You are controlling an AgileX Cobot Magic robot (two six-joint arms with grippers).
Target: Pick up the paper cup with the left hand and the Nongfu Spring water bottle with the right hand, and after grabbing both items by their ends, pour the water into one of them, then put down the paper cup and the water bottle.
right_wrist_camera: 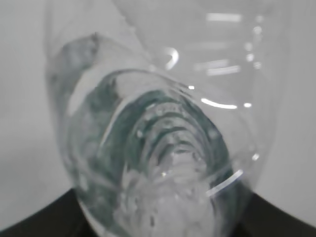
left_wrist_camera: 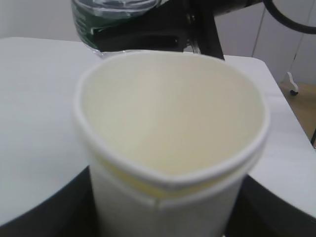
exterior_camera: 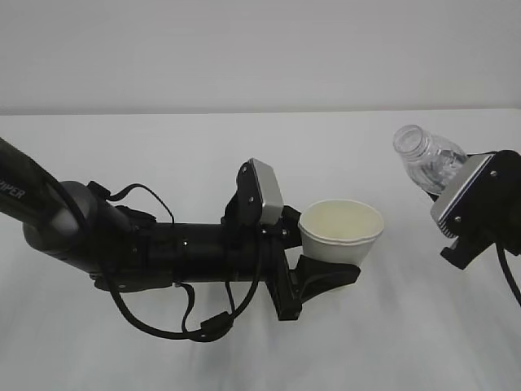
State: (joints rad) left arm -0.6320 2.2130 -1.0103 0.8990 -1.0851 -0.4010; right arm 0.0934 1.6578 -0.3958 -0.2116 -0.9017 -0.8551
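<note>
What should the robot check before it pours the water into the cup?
1. Paper cup held in left gripper: ok.
2. Water bottle held in right gripper: ok.
3. Bottle has no cap: ok.
4. Cup mouth open and facing up: ok.
5. Bottle neck over the cup: not ok, it sits off to the cup's right side.
6. Water left in the bottle: cannot tell.

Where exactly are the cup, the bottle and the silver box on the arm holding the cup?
cup [exterior_camera: 342, 226]: exterior view, on its cream inside wall.
bottle [exterior_camera: 423, 156]: exterior view, on its clear shoulder below the open neck.
silver box [exterior_camera: 266, 193]: exterior view, on its flat grey face.
</note>
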